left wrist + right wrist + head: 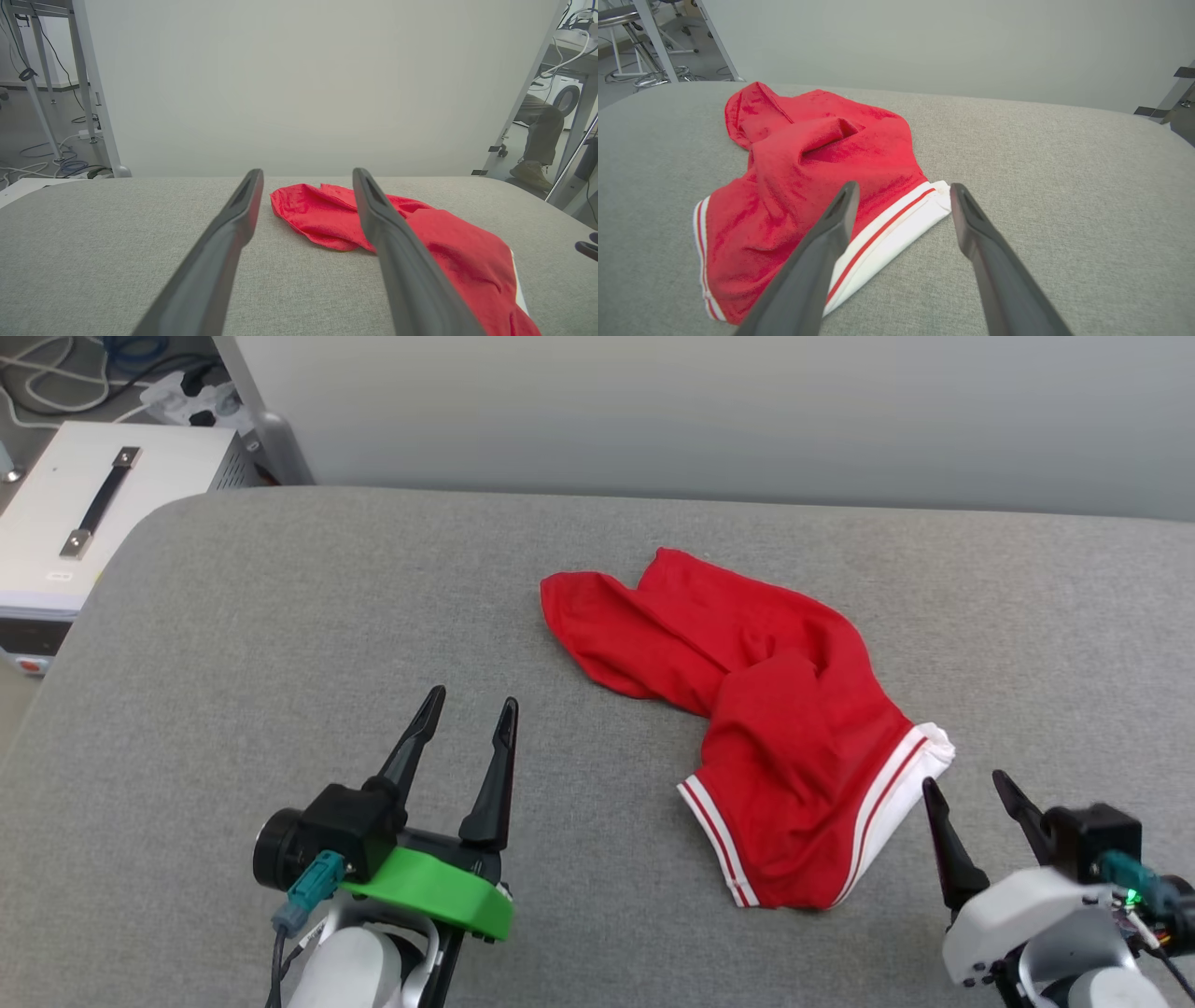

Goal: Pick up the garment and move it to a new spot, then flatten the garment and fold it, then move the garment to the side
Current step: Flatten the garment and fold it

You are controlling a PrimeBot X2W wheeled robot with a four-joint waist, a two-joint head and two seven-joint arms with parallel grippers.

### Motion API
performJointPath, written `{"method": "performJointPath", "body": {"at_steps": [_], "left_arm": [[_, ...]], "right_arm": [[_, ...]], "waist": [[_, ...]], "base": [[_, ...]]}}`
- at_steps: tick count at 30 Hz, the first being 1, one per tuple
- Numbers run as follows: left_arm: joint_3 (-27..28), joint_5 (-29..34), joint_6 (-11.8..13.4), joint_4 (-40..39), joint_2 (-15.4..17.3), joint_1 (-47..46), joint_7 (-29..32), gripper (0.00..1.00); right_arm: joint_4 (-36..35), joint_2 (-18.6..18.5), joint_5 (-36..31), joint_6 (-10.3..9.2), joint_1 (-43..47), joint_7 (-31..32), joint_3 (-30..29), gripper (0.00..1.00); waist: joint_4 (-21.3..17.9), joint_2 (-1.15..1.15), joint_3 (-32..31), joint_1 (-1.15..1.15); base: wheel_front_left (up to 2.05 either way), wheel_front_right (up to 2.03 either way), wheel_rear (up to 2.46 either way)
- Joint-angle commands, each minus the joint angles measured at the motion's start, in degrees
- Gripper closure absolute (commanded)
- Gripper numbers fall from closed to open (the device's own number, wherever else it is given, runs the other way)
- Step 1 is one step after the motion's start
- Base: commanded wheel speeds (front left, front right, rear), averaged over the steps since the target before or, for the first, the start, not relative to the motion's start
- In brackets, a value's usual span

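The garment (pixel 756 709) lies crumpled on the grey padded table (pixel 280 644), right of centre. It is red, with a white sleeve and red-white striped trim (pixel 910 775) at its near right end; its print is hidden in the folds. My left gripper (pixel 471 703) hovers open to the left of the garment (pixel 327 219), apart from it. Just off the white sleeve (pixel 896 233), my right gripper (pixel 971 787) is open, its fingertips close to the cloth with nothing between them. In the right wrist view the right gripper (pixel 903 192) stands over the sleeve's edge.
A white case with a black handle (pixel 93 504) stands off the table's far left corner, with cables on the floor behind it. A pale wall panel (pixel 709 411) runs along the table's far edge. A seated person's leg and shoe (pixel 537 140) show at the far right.
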Motion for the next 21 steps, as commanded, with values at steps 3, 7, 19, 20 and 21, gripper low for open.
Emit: {"method": "performJointPath", "body": {"at_steps": [3,7,19,20,21], "left_arm": [[0.1,0.4,-0.5,0.3,-0.6,-0.8,-0.3,0.0],[0.0,0.2,-0.5,0.8,-1.0,-1.4,-0.3,0.0],[-1.6,-0.2,-0.6,0.9,-1.6,-3.8,-0.3,0.0],[-1.6,-0.2,-0.6,0.9,-1.6,-3.9,-0.3,0.0],[-1.6,-0.2,-0.6,0.9,-1.6,-4.0,-0.3,0.0]], "right_arm": [[0.2,-2.7,3.7,-0.05,-2.9,11.9,1.3,0.0],[0.1,-5.1,8.8,-0.05,-5.0,28.8,1.1,0.0],[1.1,-7.1,9.3,-0.05,-10.8,48.9,-2.7,0.0],[1.5,-7.1,8.9,-0.05,-10.9,49.5,-2.7,0.0],[1.9,-7.1,8.5,-0.05,-10.9,49.8,-2.7,0.0]], "waist": [[1.6,0.0,2.1,0.0],[3.1,0.0,3.6,0.0],[9.1,0.0,8.0,0.0],[9.5,0.0,8.3,0.0],[9.8,0.0,8.6,0.0]], "base": [[0.0,0.0,0.0],[0.0,0.0,0.0],[0.0,0.0,0.0],[0.0,0.0,0.0],[0.0,0.0,0.0]]}}
